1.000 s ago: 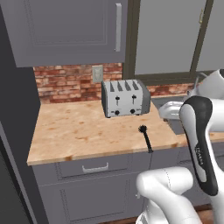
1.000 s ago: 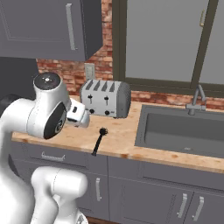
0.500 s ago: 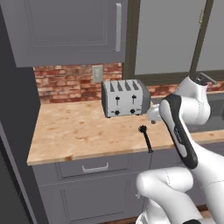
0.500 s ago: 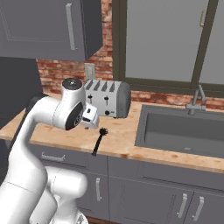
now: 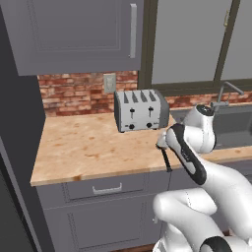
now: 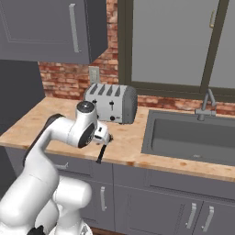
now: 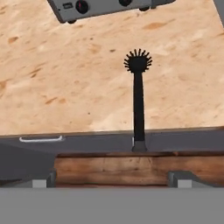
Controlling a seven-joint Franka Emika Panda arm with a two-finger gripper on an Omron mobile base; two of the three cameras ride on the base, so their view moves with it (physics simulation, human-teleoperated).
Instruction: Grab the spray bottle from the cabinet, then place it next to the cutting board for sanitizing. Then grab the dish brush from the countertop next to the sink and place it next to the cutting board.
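Gripper (image 7: pixel 112 179) open above dish brush (image 7: pixel 138 100), handle overhanging bench (image 7: pixel 65 87) edge at 6 o'clock; toaster (image 7: pixel 100 6) cut off at 12; gripper visible above brush in base views.

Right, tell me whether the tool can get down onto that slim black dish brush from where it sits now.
Probably yes. The slim black dish brush lies bare on the light wood countertop, handle overhanging the front edge, with the silver toaster well behind it. The tool is open and lined up with the handle.
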